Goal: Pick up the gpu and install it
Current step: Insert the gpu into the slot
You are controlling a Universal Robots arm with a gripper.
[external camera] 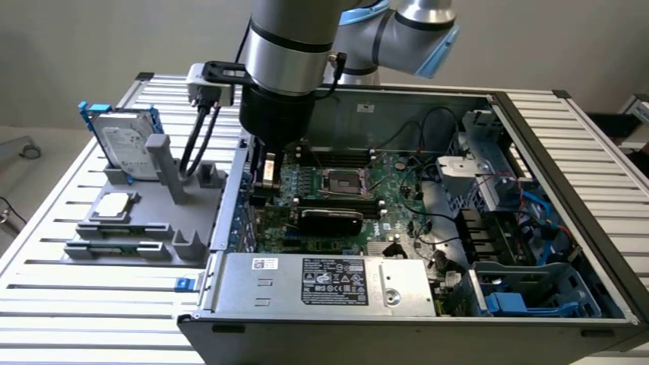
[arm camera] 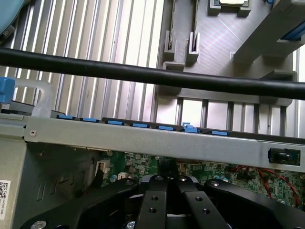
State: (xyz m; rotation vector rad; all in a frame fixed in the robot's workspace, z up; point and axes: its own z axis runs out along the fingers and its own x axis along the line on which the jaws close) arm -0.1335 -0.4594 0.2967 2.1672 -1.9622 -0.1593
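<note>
The gpu [external camera: 330,220] shows its black cooler low on the green motherboard [external camera: 390,186], inside the open computer case [external camera: 527,152]. My gripper [external camera: 266,179] reaches down into the case at the exterior view's left, close to the case's wall and just beside the gpu's end. In the wrist view the black fingers [arm camera: 151,195] meet at the gripper's tip [arm camera: 167,167], shut, with no card visible between them. They hang over the motherboard [arm camera: 143,164], just inside the grey case wall [arm camera: 143,138]. They are not holding the gpu.
A grey holder [external camera: 193,205] on the slatted table, at the exterior view's left, carries a hard drive in a blue frame [external camera: 127,141], a processor [external camera: 112,204] and memory sticks [external camera: 117,247]. The silver power supply [external camera: 324,281] fills the case's near side. A black cable [arm camera: 143,74] crosses the wrist view.
</note>
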